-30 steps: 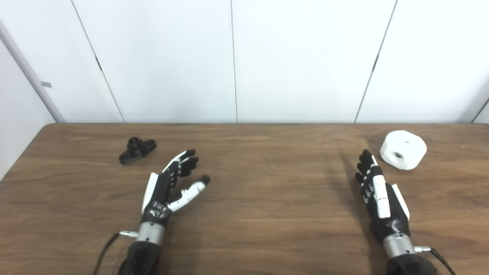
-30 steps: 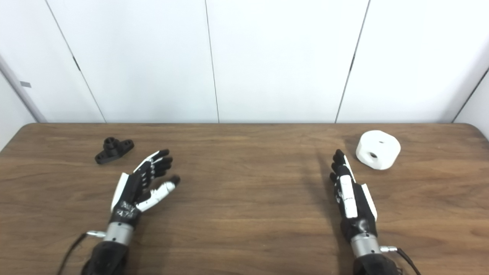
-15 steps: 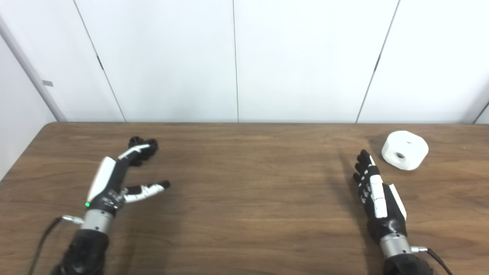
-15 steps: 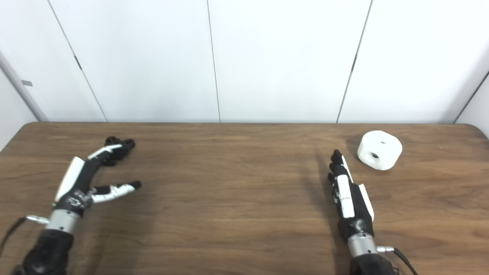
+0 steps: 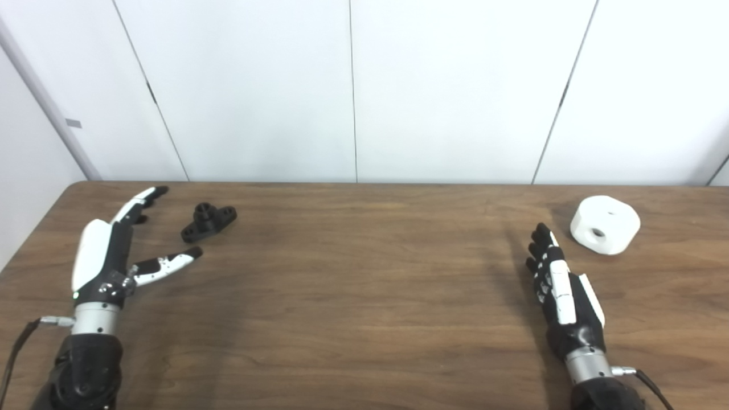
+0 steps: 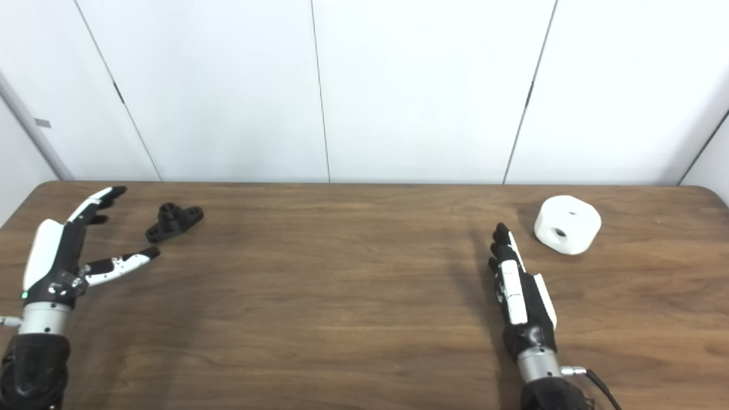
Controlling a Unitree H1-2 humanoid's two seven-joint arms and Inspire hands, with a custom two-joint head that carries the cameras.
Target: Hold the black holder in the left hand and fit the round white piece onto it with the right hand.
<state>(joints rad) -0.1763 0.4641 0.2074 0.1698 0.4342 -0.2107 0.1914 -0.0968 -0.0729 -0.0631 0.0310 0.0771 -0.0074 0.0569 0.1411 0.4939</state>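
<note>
The black holder (image 5: 208, 221) lies on the wooden table (image 5: 364, 296) at the far left. My left hand (image 5: 117, 250) is open and empty, just left of the holder, fingers stretched past it toward the far edge and thumb pointing at it from the near side. The round white piece (image 5: 604, 224) with a hole in its side lies at the far right. My right hand (image 5: 561, 290) is open and empty, flat on edge, a little near and left of the white piece. Both also show in the right eye view: the holder (image 6: 173, 221) and the white piece (image 6: 567, 224).
White wall panels (image 5: 353, 91) stand right behind the table's far edge. The table's left edge (image 5: 34, 228) runs close to my left hand.
My left hand has swung left across the table, from right of the holder, over it, to its left side. The right hand has stayed in place. The camera has shifted slightly.
</note>
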